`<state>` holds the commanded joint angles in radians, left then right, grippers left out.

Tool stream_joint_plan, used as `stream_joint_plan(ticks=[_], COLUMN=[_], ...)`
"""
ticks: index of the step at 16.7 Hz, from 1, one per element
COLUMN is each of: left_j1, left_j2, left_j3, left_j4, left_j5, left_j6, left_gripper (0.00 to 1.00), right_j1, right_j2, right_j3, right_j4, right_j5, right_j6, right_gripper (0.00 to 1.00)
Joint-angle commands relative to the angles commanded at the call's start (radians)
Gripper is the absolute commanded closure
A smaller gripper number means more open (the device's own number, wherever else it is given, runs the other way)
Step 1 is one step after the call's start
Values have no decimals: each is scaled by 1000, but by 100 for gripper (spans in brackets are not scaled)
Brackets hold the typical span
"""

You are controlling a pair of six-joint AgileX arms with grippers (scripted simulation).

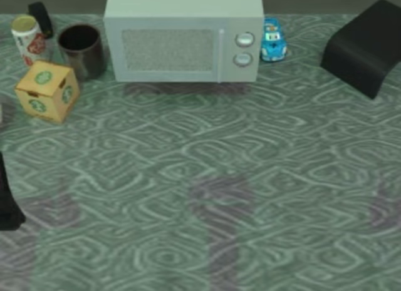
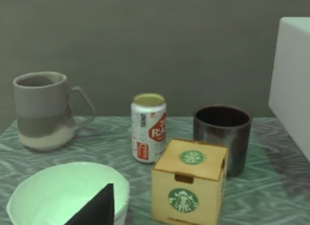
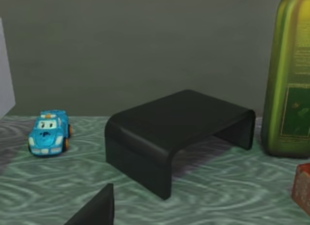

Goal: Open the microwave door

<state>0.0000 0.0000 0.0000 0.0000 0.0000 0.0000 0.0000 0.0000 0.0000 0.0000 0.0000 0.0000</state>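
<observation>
The pale microwave [image 1: 183, 34] stands at the back middle of the table. Its door [image 1: 166, 50], with a speckled mesh window, lies flush and closed. The slim handle [image 1: 220, 53] runs beside two round knobs [image 1: 244, 39]. My left arm [image 1: 7, 203] shows only as a dark shape at the table's left edge, far from the microwave. A black part of the left gripper [image 2: 97, 210] points toward the clutter left of the microwave's side wall [image 2: 295, 75]. My right arm is outside the top view. The right gripper [image 3: 94, 210] faces the back right corner, a sliver of microwave [image 3: 4, 75] at the frame edge.
Left of the microwave stand a dark cup [image 1: 81, 48], a drink can [image 1: 28, 39] and a cardboard box [image 1: 48, 89]. A mug [image 2: 43, 111] and a bowl [image 2: 58, 196] sit further left. On the right are a blue toy car [image 1: 273, 39], a black open stand [image 1: 363, 47] and a green bottle [image 3: 290, 75].
</observation>
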Motion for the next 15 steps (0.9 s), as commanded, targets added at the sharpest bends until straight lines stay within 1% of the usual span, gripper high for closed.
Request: stream_joint_plan(ticks=[4, 8, 11, 15], left_j1=[-7, -49, -99, -187], left_j2=[23, 165, 334, 607], left_j3=[17, 146, 329, 683], left_j4=[-21, -147, -276, -458], left_j5=[-2, -19, -39, -72], left_j6=[1, -1, -16, -69], left_gripper=[0, 0, 0, 0], right_j1=[0, 0, 0, 0], right_j2=[0, 0, 0, 0], right_j3=[0, 0, 0, 0], right_j4=[0, 0, 0, 0], right_j5=[0, 0, 0, 0], right_j6=[0, 0, 0, 0], right_gripper=[0, 0, 0, 0])
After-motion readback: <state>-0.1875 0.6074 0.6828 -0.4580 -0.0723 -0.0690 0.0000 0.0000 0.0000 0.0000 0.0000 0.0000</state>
